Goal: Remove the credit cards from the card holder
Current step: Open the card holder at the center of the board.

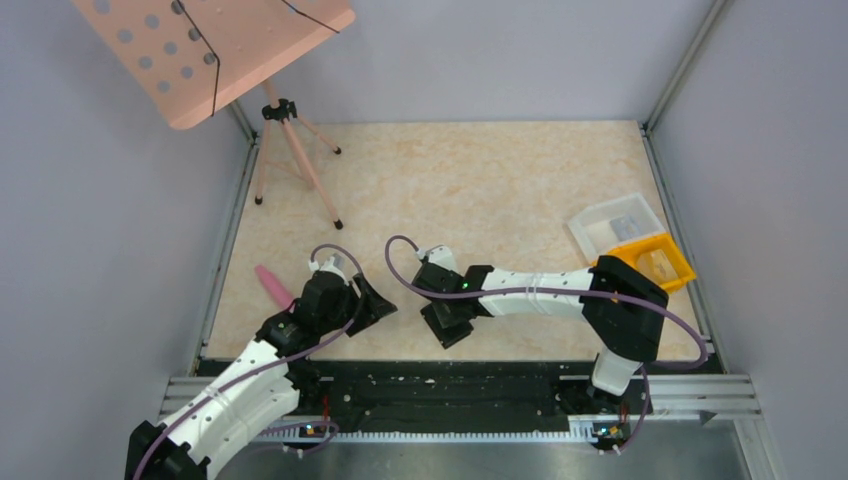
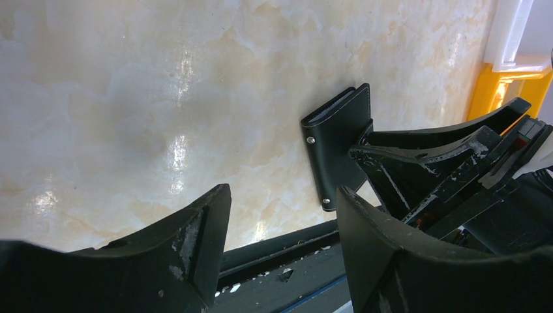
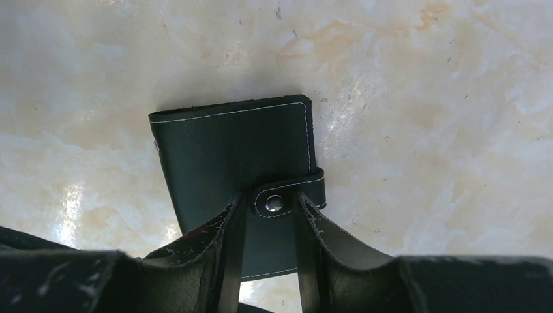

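The card holder is a black stitched wallet lying flat on the marble tabletop, held closed by its snap strap. The credit cards are hidden inside it. My right gripper stands over its near half with a narrow gap between the jaws, and its fingertips rest on the face either side of the snap. In the top view the card holder sits under the right gripper. My left gripper hangs open just left of the card holder, holding nothing.
A yellow bin and a clear plastic tray sit at the right wall. A pink object lies near the left wall. A pink perforated stand on a tripod is back left. A black rail runs along the near table edge.
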Robot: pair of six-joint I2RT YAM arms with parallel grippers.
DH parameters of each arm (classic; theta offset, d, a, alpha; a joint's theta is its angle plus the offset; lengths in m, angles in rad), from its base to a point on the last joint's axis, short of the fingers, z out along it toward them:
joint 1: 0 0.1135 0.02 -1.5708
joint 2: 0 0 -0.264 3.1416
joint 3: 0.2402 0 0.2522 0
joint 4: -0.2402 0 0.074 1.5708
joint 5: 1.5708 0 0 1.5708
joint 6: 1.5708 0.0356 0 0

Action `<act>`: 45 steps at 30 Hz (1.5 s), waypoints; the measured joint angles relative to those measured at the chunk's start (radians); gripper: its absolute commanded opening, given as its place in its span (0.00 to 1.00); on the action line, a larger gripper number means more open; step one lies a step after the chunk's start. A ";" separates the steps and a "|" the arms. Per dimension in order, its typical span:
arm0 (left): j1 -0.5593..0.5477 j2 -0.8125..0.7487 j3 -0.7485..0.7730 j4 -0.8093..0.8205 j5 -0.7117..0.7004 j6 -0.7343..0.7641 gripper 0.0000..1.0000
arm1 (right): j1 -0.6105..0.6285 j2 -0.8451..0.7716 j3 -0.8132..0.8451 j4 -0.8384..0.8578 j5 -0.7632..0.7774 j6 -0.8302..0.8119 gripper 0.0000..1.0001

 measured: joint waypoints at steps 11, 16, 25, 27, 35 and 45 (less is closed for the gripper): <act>0.000 0.006 0.000 0.003 0.004 0.000 0.65 | 0.005 -0.023 -0.032 0.027 0.029 0.018 0.00; 0.000 0.044 0.000 0.018 0.023 0.001 0.64 | 0.005 -0.058 -0.064 0.056 0.029 0.036 0.00; -0.006 0.060 -0.001 0.047 0.048 -0.001 0.63 | -0.001 -0.103 -0.078 0.118 -0.051 0.090 0.00; -0.006 0.072 -0.001 0.058 0.052 0.000 0.63 | -0.008 -0.127 -0.080 0.132 -0.069 0.104 0.00; -0.010 0.165 0.000 0.066 0.078 0.023 0.70 | -0.103 -0.328 -0.196 0.226 -0.129 0.200 0.00; -0.014 0.206 0.075 0.098 0.096 0.057 0.84 | -0.166 -0.480 -0.301 0.270 -0.166 0.240 0.00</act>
